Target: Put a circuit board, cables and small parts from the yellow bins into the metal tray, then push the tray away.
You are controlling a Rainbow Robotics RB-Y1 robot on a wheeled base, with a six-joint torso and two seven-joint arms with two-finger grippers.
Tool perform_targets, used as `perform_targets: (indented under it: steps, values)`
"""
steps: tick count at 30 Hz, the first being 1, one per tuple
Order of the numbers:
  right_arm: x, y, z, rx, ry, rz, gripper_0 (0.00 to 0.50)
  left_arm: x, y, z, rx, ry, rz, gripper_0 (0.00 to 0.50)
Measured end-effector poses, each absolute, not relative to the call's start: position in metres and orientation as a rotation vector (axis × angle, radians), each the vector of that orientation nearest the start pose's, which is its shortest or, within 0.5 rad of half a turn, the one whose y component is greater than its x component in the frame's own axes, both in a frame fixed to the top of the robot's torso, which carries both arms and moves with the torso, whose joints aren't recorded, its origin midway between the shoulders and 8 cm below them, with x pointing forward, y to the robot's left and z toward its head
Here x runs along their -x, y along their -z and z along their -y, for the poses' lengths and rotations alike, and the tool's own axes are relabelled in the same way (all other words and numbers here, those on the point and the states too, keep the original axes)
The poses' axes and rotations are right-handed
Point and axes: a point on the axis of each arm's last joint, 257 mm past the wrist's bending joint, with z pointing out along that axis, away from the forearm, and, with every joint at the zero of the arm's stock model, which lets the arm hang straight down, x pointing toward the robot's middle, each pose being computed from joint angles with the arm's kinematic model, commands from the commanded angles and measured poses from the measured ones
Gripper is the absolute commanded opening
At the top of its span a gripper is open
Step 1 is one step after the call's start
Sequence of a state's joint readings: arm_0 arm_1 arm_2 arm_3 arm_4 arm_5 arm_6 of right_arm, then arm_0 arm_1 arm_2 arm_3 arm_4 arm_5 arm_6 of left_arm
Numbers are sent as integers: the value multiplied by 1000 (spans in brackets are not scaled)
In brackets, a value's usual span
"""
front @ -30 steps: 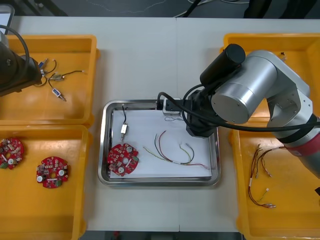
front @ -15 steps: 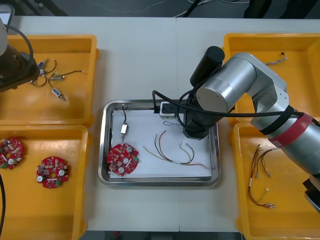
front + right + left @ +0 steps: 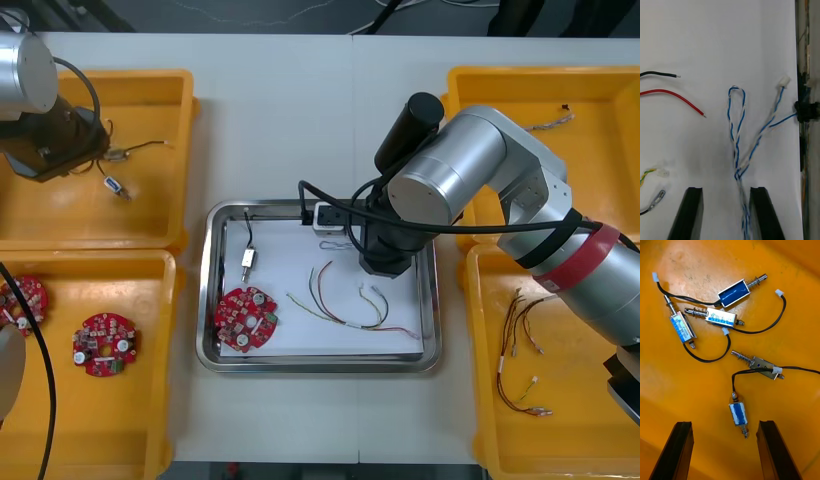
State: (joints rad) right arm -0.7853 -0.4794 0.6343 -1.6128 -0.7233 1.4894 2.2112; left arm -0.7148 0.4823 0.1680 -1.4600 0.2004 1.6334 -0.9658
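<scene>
My right gripper over the tray, left gripper over far left bin.
Right jaws mostly open, blue-white cable lying between them in the tray; left jaws wide above small metal parts.

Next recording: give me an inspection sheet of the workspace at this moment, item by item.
Surface: light table with four yellow bins and a metal tray in the middle.
Job's things: the tray holds a circuit board, a small metal part on a black lead, red and yellow cables and a blue and white cable. Spare boards lie in the near left bin.
Clutter: nothing seen.
Grippers: right gripper open over the tray's far right part, the blue and white cable running between its fingers. Left gripper open over small parts in the far left bin.
Cables: loose bundle in the near right bin.
Surroundings: dark floor beyond the table.
</scene>
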Motion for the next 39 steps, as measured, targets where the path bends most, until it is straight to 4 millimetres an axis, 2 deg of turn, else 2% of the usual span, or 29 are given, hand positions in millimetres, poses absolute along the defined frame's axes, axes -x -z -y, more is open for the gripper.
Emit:
perform_targets:
  steps: [10, 21, 26, 30, 33, 39]
  values:
    - [-479, 248, 68, 1865, 122, -1998, 477, -565, 180, -383, 913, 72, -2401, 500]
    - [-481, 209, 84, 1772, 81, -2063, 480, -579, 183, -365, 925, 120, -2403, 500]
    - [-479, 188, 87, 1583, 36, -2179, 478, -580, 190, -364, 933, 118, -2409, 500]
    - [-480, 172, 97, 1474, 14, -2240, 479, -577, 198, -369, 936, 109, -2426, 500]
    - [-480, 160, 108, 1368, -10, -2303, 479, -575, 204, -373, 909, 89, -2451, 500]
    - [-481, 139, 138, 1045, 4, -2463, 478, -571, 212, -375, 897, 71, -2477, 500]
